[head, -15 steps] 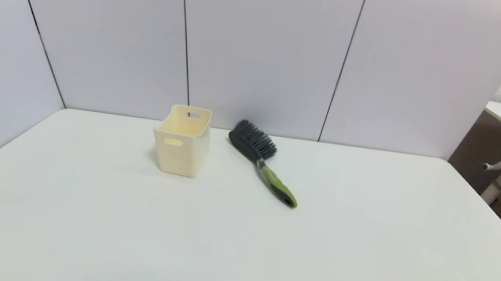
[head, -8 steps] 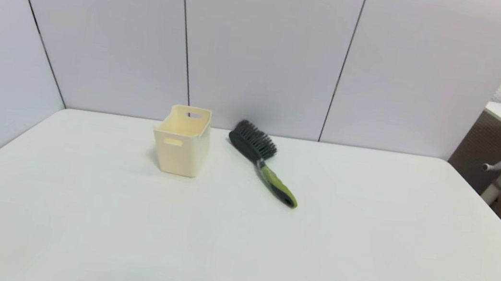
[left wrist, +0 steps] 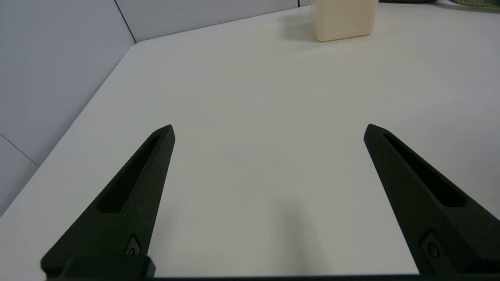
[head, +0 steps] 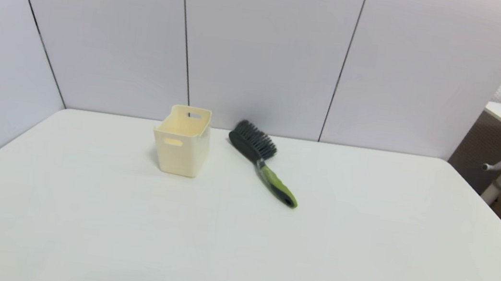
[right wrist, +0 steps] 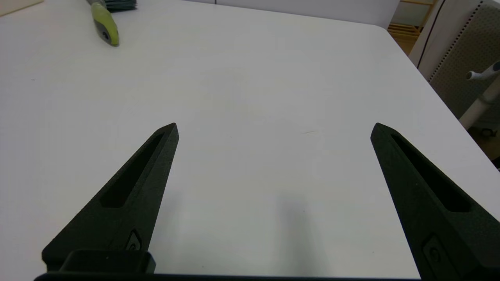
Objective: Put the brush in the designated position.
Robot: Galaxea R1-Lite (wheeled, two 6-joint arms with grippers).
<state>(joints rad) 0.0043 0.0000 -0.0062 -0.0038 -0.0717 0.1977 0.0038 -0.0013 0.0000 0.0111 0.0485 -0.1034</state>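
One brush [head: 261, 160] lies just right of one cream bin [head: 181, 141] at my white desk's [head: 236, 245] far edge, grey panels behind, my left gripper [left wrist: 269, 130] and right gripper [right wrist: 274, 128] both spread, empty.

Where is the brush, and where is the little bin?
brush [head: 260, 162]: head view, on the neck where head meets green handle.
bin [head: 179, 156]: head view, on its front wall.
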